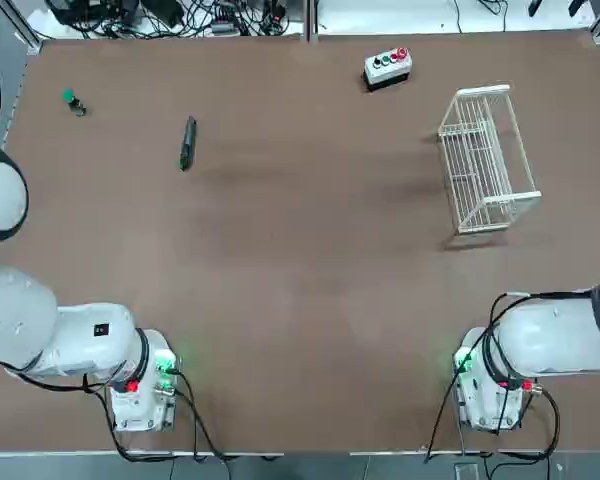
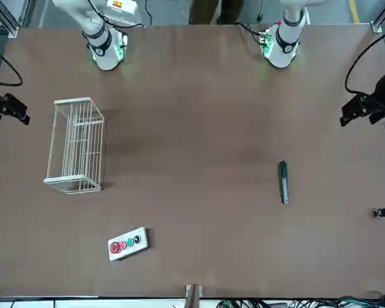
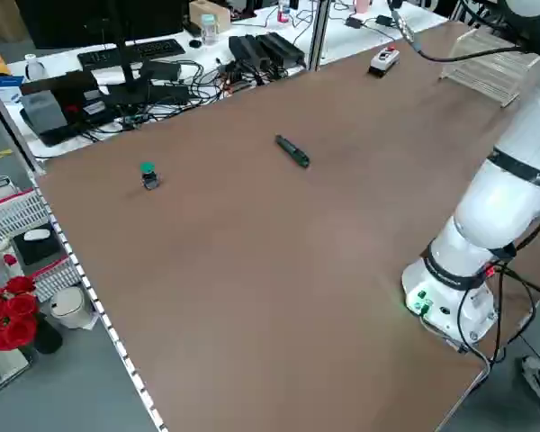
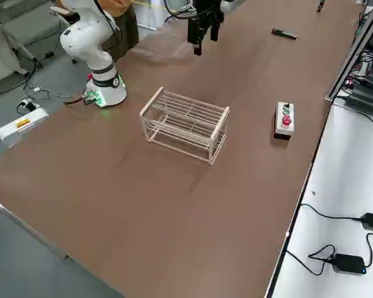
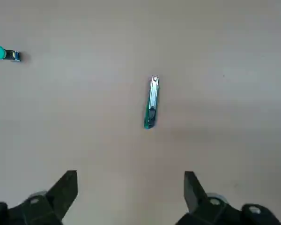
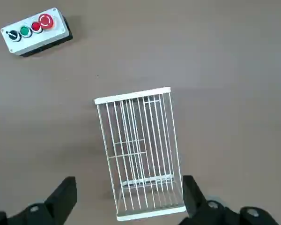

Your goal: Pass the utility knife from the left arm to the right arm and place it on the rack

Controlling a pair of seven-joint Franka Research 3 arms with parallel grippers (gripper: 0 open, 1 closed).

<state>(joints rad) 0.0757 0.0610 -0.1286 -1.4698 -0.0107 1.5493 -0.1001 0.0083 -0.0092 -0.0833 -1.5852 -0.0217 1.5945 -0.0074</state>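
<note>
Slim dark-green utility knife (image 5: 152, 102): lay left of white wire rack (image 6: 143, 154), beyond left jaws.
Left gripper (image 5: 131, 173): was wide, left of rack.
Right gripper (image 6: 129, 178): was wide, near rack.

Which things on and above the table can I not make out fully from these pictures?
- Left gripper: the top view does not show it; the picture's edge cuts its arm.
- Marks on the utility knife: too small in the top view.
- Button labels on the grey control box: none readable, too small.
- White wire rack: partly hidden by the arm in the left side view.
</note>
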